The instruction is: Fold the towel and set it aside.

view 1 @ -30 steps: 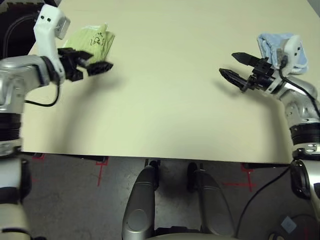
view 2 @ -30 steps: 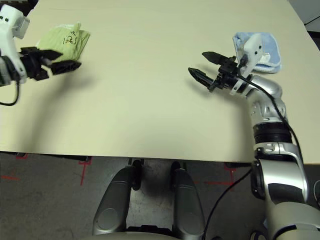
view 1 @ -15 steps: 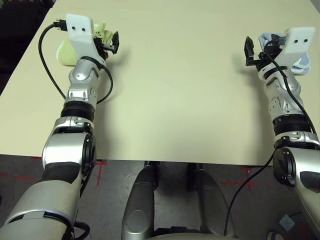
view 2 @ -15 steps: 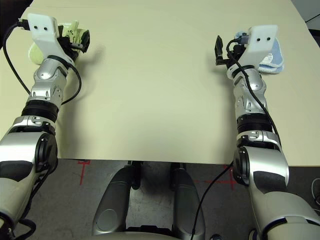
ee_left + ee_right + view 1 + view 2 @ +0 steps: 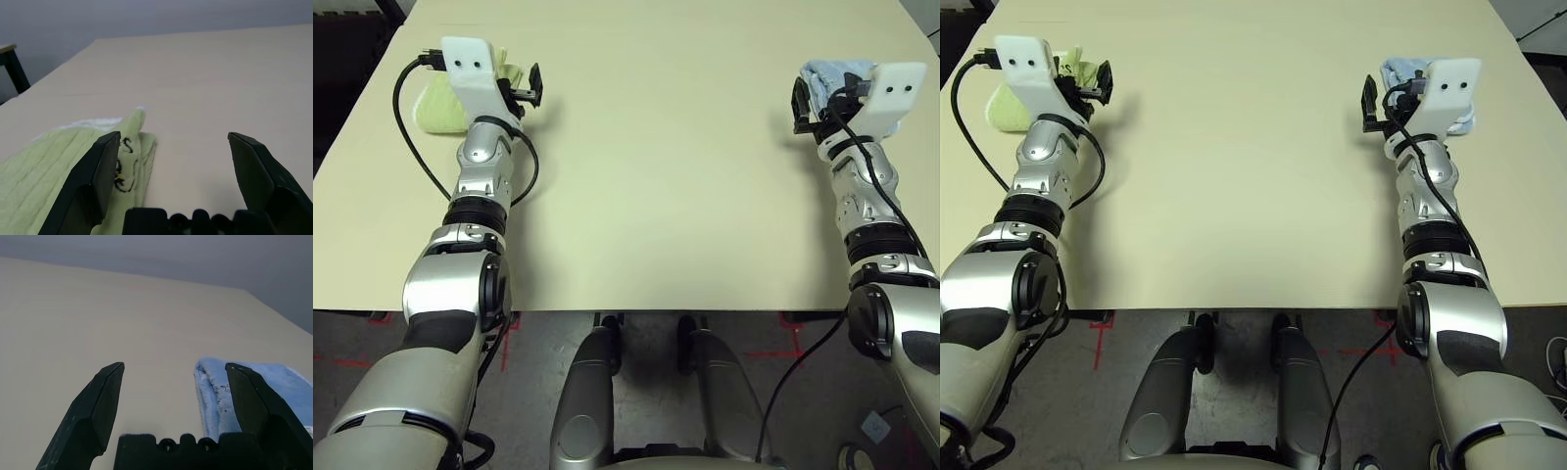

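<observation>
green towel: the light green terry towel [image 5: 435, 103] lies bunched, already folded over on itself, at the far left of the table [image 5: 656, 176], partly behind the left wrist camera mount; its dark embroidered drawing [image 5: 122, 169] faces up near one fold.
handling: it looks soft, light and limp, so it will likely sag and drape when lifted; nothing fragile, though the terry pile should give the pads some bite.
where to grip: a judgement only, but the layered edge by the embroidery seems best, pinching all plies together so the fold does not fall open.
left gripper: the left gripper [image 5: 168, 183] stands spread wide and empty, just above the towel's near edge, one finger [image 5: 93, 181] over the cloth.
right gripper: the right gripper [image 5: 171, 416] is equally wide and empty, beside the light blue towel [image 5: 254, 391] at the far right.
</observation>
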Robot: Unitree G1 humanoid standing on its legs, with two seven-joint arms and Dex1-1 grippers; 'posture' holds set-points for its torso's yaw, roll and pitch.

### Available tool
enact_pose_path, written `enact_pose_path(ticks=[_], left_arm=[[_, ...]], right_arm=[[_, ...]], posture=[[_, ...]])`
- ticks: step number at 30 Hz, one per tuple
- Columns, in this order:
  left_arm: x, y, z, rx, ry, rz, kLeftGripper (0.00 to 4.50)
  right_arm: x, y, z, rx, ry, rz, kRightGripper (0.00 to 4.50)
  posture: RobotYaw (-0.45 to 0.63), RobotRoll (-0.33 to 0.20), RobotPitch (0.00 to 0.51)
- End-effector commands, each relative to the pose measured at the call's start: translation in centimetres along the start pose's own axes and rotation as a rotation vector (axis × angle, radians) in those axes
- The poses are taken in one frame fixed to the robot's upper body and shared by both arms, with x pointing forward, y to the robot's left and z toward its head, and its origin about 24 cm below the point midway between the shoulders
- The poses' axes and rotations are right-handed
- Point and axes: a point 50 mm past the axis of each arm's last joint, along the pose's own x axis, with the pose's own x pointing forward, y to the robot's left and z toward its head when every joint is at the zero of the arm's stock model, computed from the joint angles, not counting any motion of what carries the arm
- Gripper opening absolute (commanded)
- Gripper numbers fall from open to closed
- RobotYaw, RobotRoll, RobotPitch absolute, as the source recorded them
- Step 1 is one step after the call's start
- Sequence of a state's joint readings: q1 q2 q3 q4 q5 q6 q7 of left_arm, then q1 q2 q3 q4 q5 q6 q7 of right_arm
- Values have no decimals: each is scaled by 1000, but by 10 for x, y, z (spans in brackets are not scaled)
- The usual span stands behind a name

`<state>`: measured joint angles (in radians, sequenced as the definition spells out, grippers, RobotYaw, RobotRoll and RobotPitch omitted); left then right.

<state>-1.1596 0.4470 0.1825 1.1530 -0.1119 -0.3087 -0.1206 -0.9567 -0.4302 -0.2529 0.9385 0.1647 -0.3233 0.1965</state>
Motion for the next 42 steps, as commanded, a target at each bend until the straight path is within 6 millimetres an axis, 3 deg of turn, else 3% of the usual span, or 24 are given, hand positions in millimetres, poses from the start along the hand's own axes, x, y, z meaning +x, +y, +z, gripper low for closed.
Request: enact_pose_path(ticks=[1, 9, 19, 30, 34, 42], left_arm=[[-4, 11, -6, 41, 36, 45, 4447], [-10, 13, -13, -23, 35, -51, 4447], [-12, 25, -16, -54, 60, -12, 4447], [-15, 30, -21, -68, 78, 11, 4447], [-14, 27, -19, -58, 87, -52, 4447], [-15, 27, -18, -59, 63, -75, 4447]], right_arm=[[-4, -9, -8, 17, 41, -70, 4500], [-4, -1, -5, -3, 11, 35, 4500], [-3, -2, -10, 69, 66, -3, 4500], [-3, 3, -6, 8, 45, 4, 4500], [0, 13, -2, 31, 15, 105, 4500], [-1, 4, -4, 58, 33, 61, 4500]], posture=[[25, 0, 285], [35, 0, 289], [26, 0, 273], [0, 0, 268], [2, 0, 270], [8, 0, 258]])
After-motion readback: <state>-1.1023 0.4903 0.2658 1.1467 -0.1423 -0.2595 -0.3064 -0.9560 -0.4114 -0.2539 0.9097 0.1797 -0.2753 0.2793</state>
